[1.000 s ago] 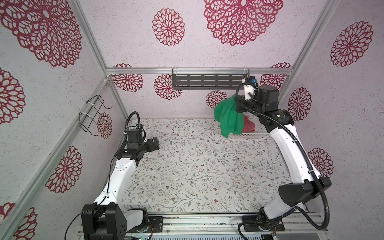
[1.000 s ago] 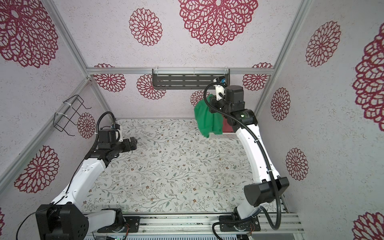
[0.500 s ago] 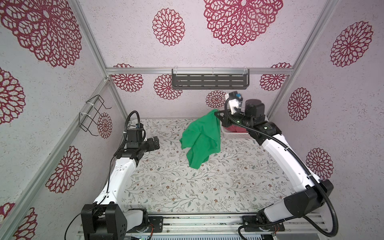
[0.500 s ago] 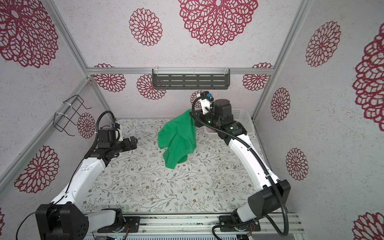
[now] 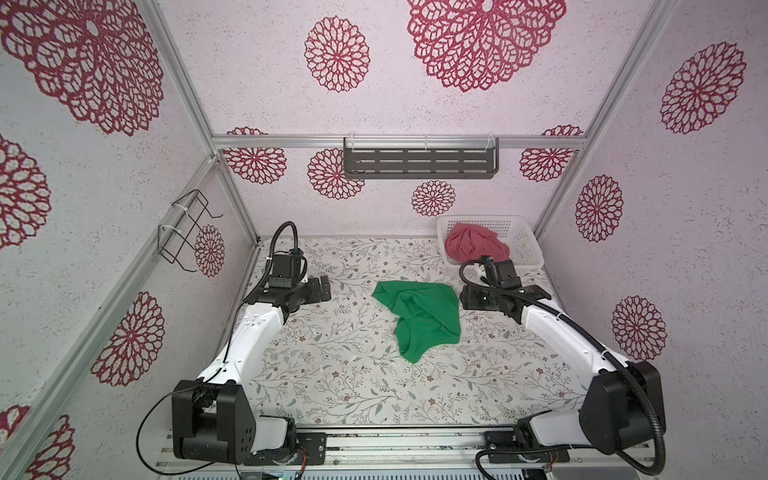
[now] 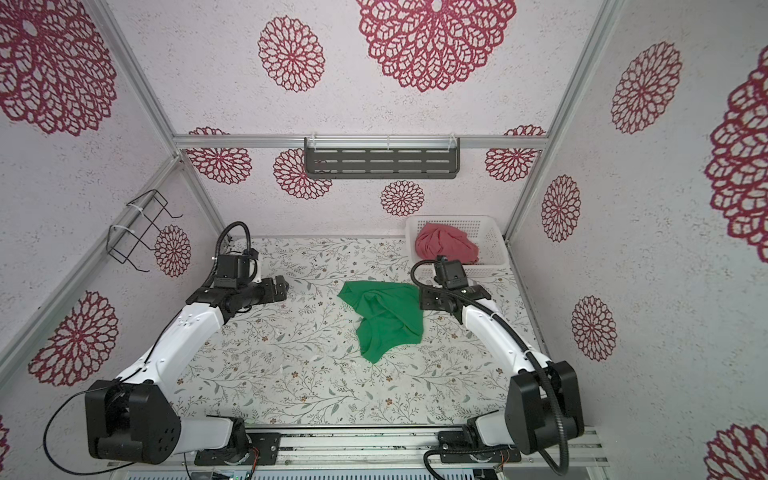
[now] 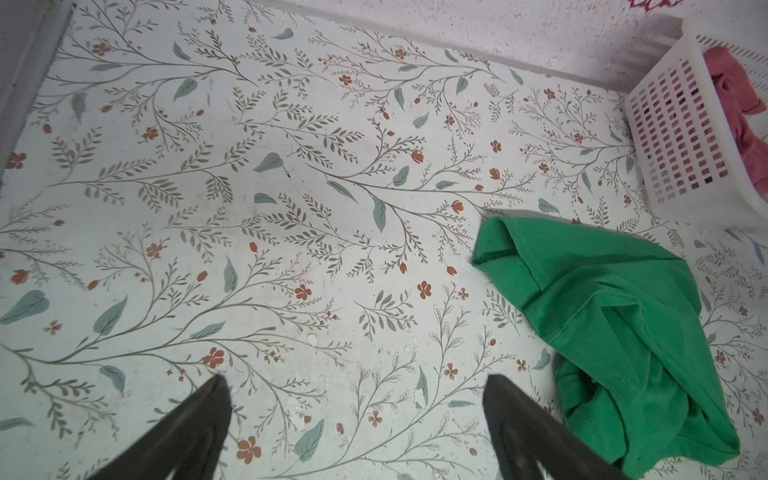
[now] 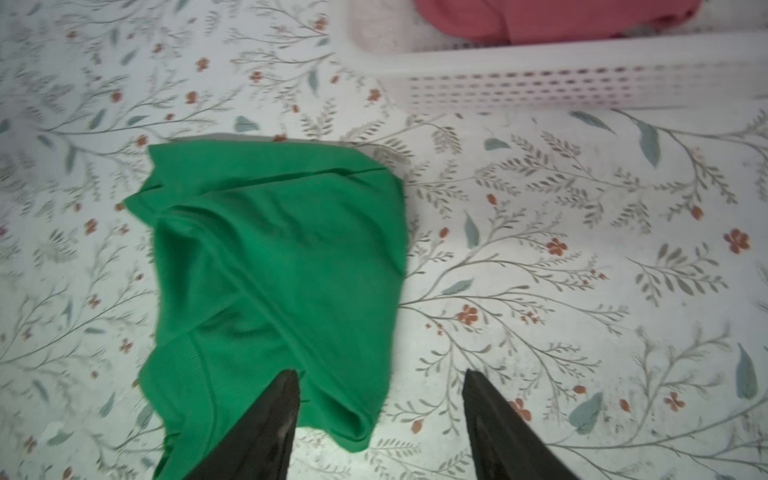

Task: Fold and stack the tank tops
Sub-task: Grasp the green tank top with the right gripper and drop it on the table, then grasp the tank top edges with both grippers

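Finds the green tank top (image 5: 419, 320) crumpled and unfolded near the middle of the floral table (image 5: 332, 374), lying on the surface and gripped by nothing. Shows the right gripper (image 8: 380, 374) with jaws apart at the cloth's right edge, one finger (image 8: 274, 415) over the fabric without clamping it. Shows the left gripper (image 7: 355, 380) spread wide above bare table, left of the garment. Leaves the pinkish red tank top (image 5: 473, 245) bunched inside the white basket (image 5: 525, 249) in the far right corner
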